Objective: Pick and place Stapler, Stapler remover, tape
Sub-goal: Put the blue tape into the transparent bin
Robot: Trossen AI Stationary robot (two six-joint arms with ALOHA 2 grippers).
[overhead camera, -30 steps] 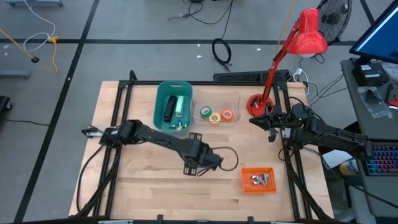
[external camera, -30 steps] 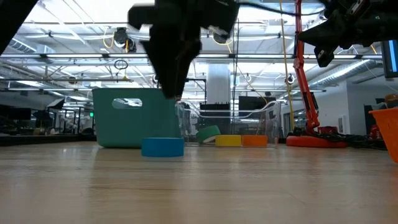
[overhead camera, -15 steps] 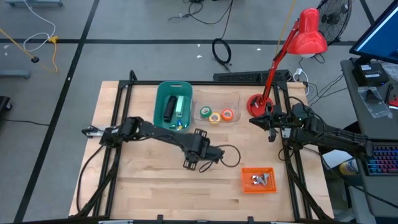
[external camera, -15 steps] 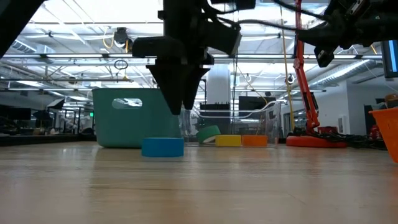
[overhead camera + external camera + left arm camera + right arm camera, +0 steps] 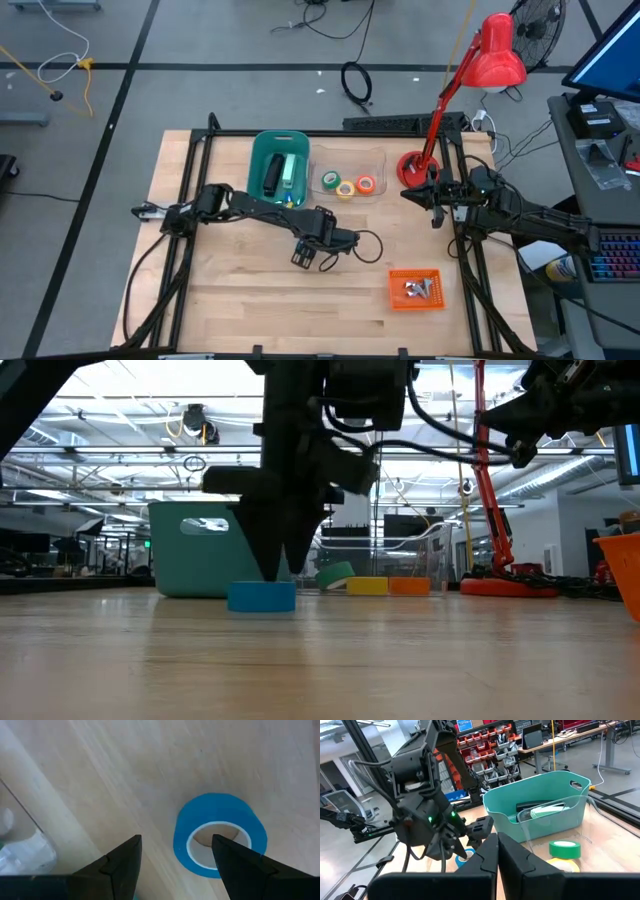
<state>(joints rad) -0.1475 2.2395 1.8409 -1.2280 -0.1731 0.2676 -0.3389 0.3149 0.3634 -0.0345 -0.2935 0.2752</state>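
Note:
A blue tape roll (image 5: pixel 262 596) lies flat on the wooden table, in front of the teal bin (image 5: pixel 279 170). My left gripper (image 5: pixel 175 857) hangs open just above it, pointing straight down. One finger (image 5: pixel 240 865) stands over the ring's rim (image 5: pixel 220 842) and the other over bare wood beside it. From above, the gripper (image 5: pixel 310 250) hides the roll. The bin holds a black stapler (image 5: pixel 270 176) and a pale green one (image 5: pixel 292 172). Green, yellow and orange tape rolls (image 5: pixel 347 185) lie in a clear tray. My right gripper (image 5: pixel 497 855) waits shut at the table's right side.
An orange basket (image 5: pixel 415 289) with metal staple removers sits near the front right. A red desk lamp stands on its base (image 5: pixel 412 168) at the far right, next to the right arm. Bare wood lies to the left and front of the blue roll.
My left gripper has come down toward the blue tape roll, shifting a little toward the table's left and far edges, and has rolled about its pointing line. Its fingers stay open. The roll has not moved.

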